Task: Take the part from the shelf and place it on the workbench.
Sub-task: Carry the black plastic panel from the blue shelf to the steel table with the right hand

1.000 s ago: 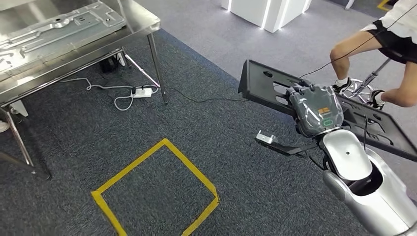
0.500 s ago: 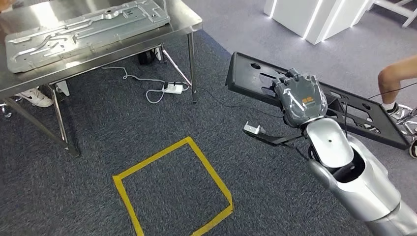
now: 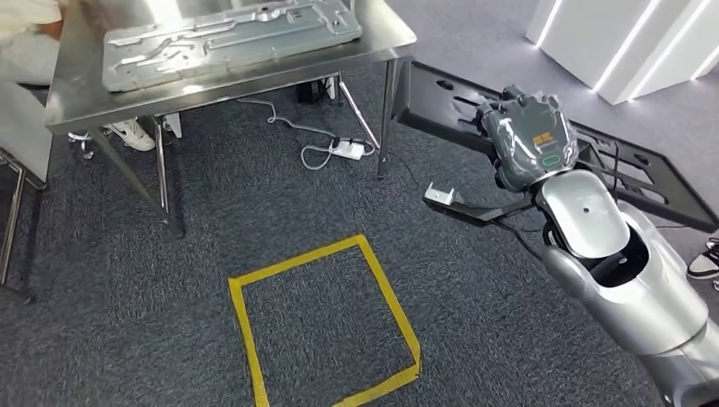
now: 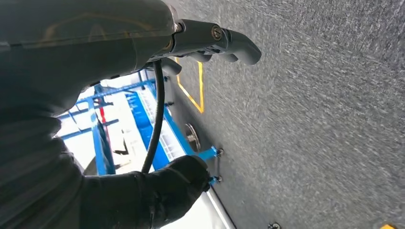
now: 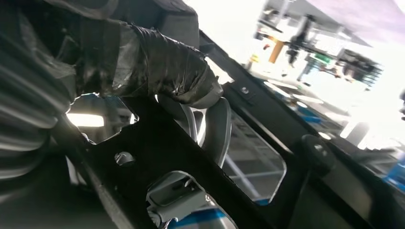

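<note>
Since the earlier pictures your whole view has swung, so the steel workbench now sits more squarely ahead of you; that is the camera turning, not the furniture moving. Going left to right from the workbench: a person's pale sleeve shows at its far left corner, a silver stamped panel lies on its top, a white power strip with its cable rests on the carpet under its right end, and a yellow taped square marks the floor in front of it. Just right of the workbench's right legs, your right hand is clamped on the black part; the right wrist view shows fingers wrapped over the plate's edge. Your left hand hangs over the carpet with nothing in it, its fingers open. As for progress, I judge the pick from the shelf done and the carry nearly finished. What is left is closing the last gap to the workbench, setting the part down beside the silver panel, and letting go.
</note>
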Controlling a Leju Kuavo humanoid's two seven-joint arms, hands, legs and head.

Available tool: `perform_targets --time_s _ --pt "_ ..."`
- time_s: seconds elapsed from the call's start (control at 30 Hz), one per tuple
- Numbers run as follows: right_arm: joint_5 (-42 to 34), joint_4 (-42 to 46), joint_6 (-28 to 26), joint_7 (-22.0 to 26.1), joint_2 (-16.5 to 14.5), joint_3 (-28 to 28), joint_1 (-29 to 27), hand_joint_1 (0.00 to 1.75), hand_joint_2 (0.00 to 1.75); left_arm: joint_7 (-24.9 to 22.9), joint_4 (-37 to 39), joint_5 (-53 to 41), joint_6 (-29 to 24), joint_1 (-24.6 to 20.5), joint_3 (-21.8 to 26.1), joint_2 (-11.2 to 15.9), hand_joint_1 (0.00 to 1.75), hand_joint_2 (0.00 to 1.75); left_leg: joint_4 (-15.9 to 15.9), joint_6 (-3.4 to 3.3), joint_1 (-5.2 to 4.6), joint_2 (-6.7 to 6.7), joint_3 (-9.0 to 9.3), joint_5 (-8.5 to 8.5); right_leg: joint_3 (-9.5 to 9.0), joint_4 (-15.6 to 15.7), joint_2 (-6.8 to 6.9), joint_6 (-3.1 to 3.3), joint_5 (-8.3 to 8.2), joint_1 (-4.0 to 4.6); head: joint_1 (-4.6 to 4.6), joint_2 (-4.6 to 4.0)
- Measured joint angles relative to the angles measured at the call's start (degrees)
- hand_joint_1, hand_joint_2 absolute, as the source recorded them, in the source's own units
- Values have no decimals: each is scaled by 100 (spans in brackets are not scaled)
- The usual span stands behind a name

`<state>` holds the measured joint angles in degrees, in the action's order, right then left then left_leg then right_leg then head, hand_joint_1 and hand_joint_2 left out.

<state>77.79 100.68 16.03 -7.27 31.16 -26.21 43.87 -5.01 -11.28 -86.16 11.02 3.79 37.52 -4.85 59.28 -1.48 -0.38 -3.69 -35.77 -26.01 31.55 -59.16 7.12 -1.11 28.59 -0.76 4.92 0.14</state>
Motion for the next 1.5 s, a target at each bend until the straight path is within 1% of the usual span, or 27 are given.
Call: perform_targets --time_s 0.07,0.13,0.2,0.23,0.27,0.3,0.33,0.4,0.47,0.5,0.53,0.57,0.6,0.67,0.73,0.8,0.83,0.93,1.0,1.1,1.17,1.23,1.3,1.33,1.37,1.43,1.5 --pt "-16 -9 33 -16 -3 -14 20 175 175 9 -1 0 -4 6 1 2 0 175 -36 -61 30 157 36 3 -43 -47 28 -65 -8 -16 -1 1" --pt "-32 -12 50 -30 -4 -26 33 175 175 15 -3 0 -7 9 1 3 0 175 -66 -117 59 294 114 1 43 -286 -217 -107 121 -53 -6 1" --pt "-38 -13 57 -38 -3 -30 48 175 175 17 -3 0 -7 -9 3 3 0 175 -72 -154 66 425 154 -8 391 -899 -549 -129 433 -66 -11 1" --pt "-35 -16 66 -41 -2 -31 48 175 175 17 -3 0 -8 -16 4 4 0 175 -69 -164 62 501 160 -17 613 -1250 -634 -136 567 -63 -12 1" --pt "-32 -19 78 -43 -2 -34 41 175 175 17 -3 0 -10 -20 5 4 0 175 -66 -172 58 584 172 -29 800 -1500 -675 -138 617 -58 -13 1" --pt "-27 -22 95 -43 -4 -39 36 175 175 17 -4 0 -12 -19 5 4 0 175 -62 -174 54 670 193 -45 902 -1564 -693 -133 550 -55 -12 1" --pt "-25 -25 114 -44 -7 -43 37 175 175 17 -4 0 -13 -19 5 4 0 175 -59 -170 51 758 227 -66 894 -1409 -712 -122 363 -55 -11 1" --pt "-22 -26 130 -52 -14 -48 52 175 175 19 -4 0 -13 -15 5 2 0 175 -58 -146 53 921 308 -122 676 -715 -870 -80 -146 -58 -10 1" --pt "-26 -34 83 -50 -9 -46 52 175 175 19 -3 0 -10 -18 7 -3 0 175 -52 -98 79 1069 328 -161 516 -173 -1090 -23 -306 -41 -15 1" --pt "-30 -40 43 -40 2 -44 33 175 175 19 -3 0 -9 -15 7 -5 0 175 -31 -67 92 1129 321 -165 485 -81 -1145 12 -275 -25 -18 1" --pt "-34 -49 7 -26 14 -42 12 175 175 19 -3 0 -9 -13 7 -7 0 175 -10 -38 96 1173 320 -162 455 -22 -1113 44 -246 -3 -21 1" --pt "-36 -55 -12 -12 21 -40 -6 175 175 19 -4 0 -9 -4 7 -2 0 175 23 -11 88 1168 319 -177 387 3 -1050 77 -276 -5 -24 1" --pt "-29 -60 -15 -7 23 -39 -13 175 175 21 -4 0 -9 6 7 -1 0 175 91 10 68 1063 317 -194 323 32 -973 110 -265 -15 -20 1" --pt "-15 -62 -4 -8 15 -39 -1 175 175 22 -5 0 -9 -4 7 -1 0 175 446 55 45 700 140 -343 189 70 -817 174 -212 -34 -2 1" --pt "-10 -66 -12 -5 18 -39 -22 175 175 22 -4 0 -9 -30 7 -7 0 175 1147 108 67 448 -293 -610 85 76 -650 210 -123 -17 14 1" --pt "-16 -73 -25 3 23 -39 -81 175 175 19 -5 0 -12 -25 7 -7 0 175 1574 153 99 407 -660 -674 -26 72 -484 202 -16 -13 14 1" --pt "-17 -76 -27 8 22 -39 -102 175 175 18 -5 0 -13 -15 7 -7 0 175 1491 168 108 394 -697 -545 -91 71 -411 191 39 -16 14 1" --pt "29 -81 1 -5 14 -39 -103 175 175 22 -6 0 -14 15 7 1 0 175 474 143 98 223 -392 122 -322 76 -217 131 228 -21 13 1" --pt "88 -80 13 -15 2 -39 -84 175 175 32 -5 0 -13 25 7 4 0 175 132 76 56 138 -269 219 -416 87 -125 50 336 0 8 1" --pt "170 -80 -22 0 9 -38 -83 175 175 39 -5 0 -13 52 7 3 0 175 106 -49 54 211 -177 163 -504 -16 -112 -56 362 17 -6 1" --pt "199 -81 -32 13 37 -32 -69 175 175 40 -7 0 -14 50 7 4 0 175 55 -110 70 269 -44 112 -300 -440 -334 -84 348 -10 -8 1" --pt "199 -86 -5 40 61 -28 -54 175 175 46 -7 0 -15 24 7 4 0 175 25 -148 72 323 62 40 172 -1110 -591 -99 530 -24 -9 1" --pt "185 -96 39 68 72 -28 -53 175 175 51 -7 0 -20 1 7 4 0 175 23 -164 58 388 170 -58 597 -1487 -672 -105 820 -21 -9 1" --pt "174 -101 54 79 77 -28 -55 175 175 51 -7 0 -22 -2 7 5 0 175 24 -165 48 420 244 -115 705 -1449 -678 -100 853 -18 -9 1" --pt "161 -107 70 87 86 -28 -55 175 175 50 -7 0 -24 -4 8 7 0 175 24 -163 38 448 325 -173 738 -1270 -681 -84 756 -12 -8 1" --pt "141 -118 101 93 110 -27 -56 175 175 50 -5 0 -24 0 9 9 0 175 22 -141 26 489 495 -300 679 -654 -694 -11 142 11 -10 1" --pt "120 -137 125 93 128 -25 -52 175 175 51 -4 0 -25 1 9 9 0 175 4 -91 24 516 590 -396 633 -231 -706 70 -344 63 -16 1"
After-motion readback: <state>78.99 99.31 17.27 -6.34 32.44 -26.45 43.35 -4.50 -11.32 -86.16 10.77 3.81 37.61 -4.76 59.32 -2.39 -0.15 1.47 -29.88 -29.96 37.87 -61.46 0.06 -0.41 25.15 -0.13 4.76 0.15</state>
